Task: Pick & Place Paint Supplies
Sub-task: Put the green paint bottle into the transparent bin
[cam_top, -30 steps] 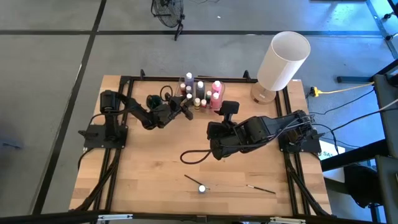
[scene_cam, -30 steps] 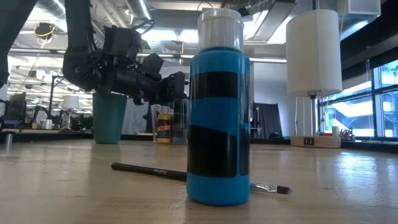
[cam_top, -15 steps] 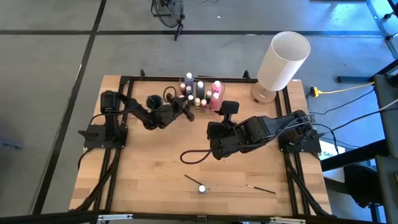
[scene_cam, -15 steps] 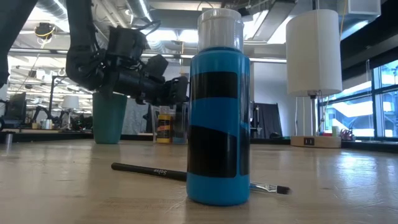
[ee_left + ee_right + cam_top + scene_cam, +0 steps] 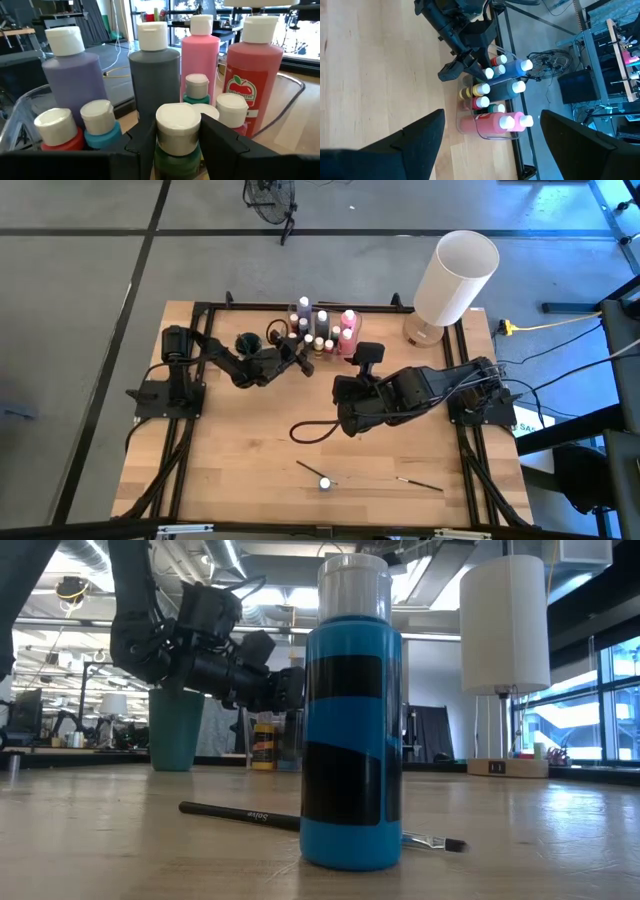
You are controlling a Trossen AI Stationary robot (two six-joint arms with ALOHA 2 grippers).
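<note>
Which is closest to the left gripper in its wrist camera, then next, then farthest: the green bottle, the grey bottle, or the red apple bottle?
From the left gripper:
1. Green bottle, right between its fingers.
2. Grey bottle, just behind, in the back row.
3. Red apple bottle, at the end of that row, off to one side.

Pale wooden table (image 5: 240, 450), glossy plastic paint bottles (image 5: 154, 75), clear plastic container (image 5: 470, 125).
</note>
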